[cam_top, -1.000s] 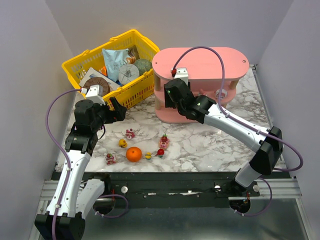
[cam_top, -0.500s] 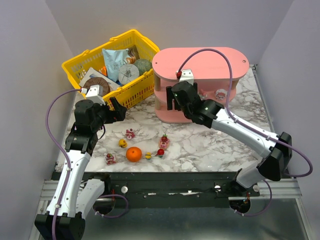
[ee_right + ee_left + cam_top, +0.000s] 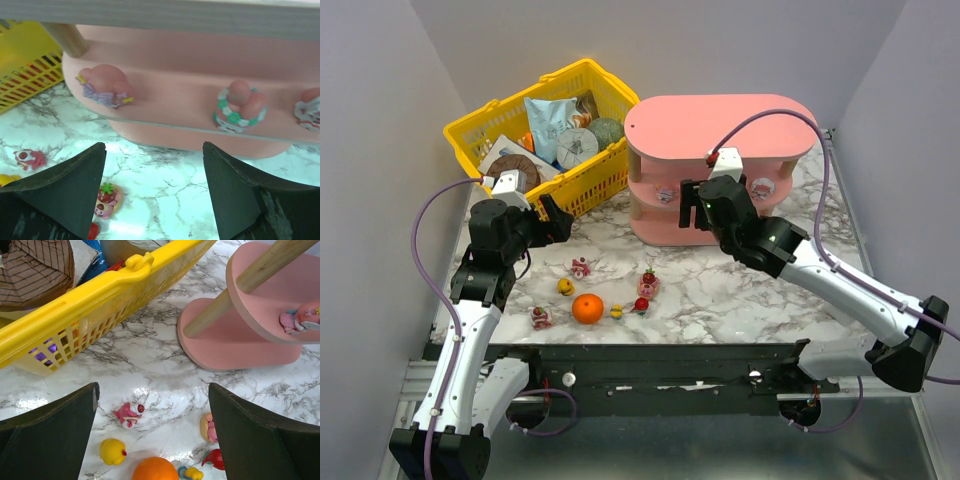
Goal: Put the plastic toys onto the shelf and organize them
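The glossy grey-veined marble table (image 3: 720, 290) lies under both grippers. Straight ahead of the right gripper (image 3: 153, 160) stands the shelf (image 3: 175, 95), made of matte pink oval boards with cream edges on round wooden posts (image 3: 65, 37). Three rounded toys (image 3: 106, 86) sit on its middle board, just beyond the fingertips. The yellow plastic mesh basket (image 3: 75, 315) is ahead-left of the left gripper (image 3: 152, 395). Just below that gripper lie the smooth orange ball (image 3: 155, 469) and small glossy loose toys (image 3: 129, 413). Both grippers are spread wide, holding and touching nothing.
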Controlling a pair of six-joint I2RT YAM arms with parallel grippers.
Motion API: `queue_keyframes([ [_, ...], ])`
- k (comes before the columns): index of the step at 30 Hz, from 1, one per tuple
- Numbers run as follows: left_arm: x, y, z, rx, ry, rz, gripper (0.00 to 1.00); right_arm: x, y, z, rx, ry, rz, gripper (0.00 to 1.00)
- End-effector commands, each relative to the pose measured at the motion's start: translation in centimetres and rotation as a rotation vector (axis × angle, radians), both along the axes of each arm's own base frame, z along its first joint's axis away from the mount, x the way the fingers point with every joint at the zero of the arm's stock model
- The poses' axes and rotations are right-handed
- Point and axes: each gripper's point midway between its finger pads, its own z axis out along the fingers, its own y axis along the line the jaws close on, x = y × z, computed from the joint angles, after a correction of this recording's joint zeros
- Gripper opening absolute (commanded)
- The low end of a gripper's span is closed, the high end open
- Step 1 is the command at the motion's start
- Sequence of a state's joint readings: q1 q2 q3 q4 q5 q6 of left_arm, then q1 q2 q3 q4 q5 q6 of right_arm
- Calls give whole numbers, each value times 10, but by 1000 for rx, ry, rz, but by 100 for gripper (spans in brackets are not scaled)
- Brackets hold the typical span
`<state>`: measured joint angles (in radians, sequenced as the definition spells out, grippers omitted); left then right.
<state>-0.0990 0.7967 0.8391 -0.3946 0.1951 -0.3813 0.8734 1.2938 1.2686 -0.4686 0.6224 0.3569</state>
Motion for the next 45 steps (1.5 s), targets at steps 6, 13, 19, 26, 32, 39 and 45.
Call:
queue_keyframes([
  [6, 0, 1, -1, 10, -2, -3, 99, 1, -61, 0, -77, -33, -213, 85],
  [13, 0, 1, -2, 10, 2, -4, 99, 18, -72, -4, -98, -119, -261, 85],
  [19, 1, 1, -2, 11, 5, -3, 99, 23, -69, 1, -46, -242, -226, 83],
  [26, 1, 1, -3, 10, 8, -3, 99, 29, -69, 2, -39, -292, -232, 83],
  [32, 1, 1, -3, 10, 7, -3, 99, 39, -71, -1, -38, -296, -255, 82],
  [39, 1, 2, -2, 12, 5, -2, 99, 48, -72, -7, -34, -284, -243, 81],
  [45, 1, 2, -4, 14, 9, 1, 99, 52, -69, -13, -24, -273, -224, 80],
])
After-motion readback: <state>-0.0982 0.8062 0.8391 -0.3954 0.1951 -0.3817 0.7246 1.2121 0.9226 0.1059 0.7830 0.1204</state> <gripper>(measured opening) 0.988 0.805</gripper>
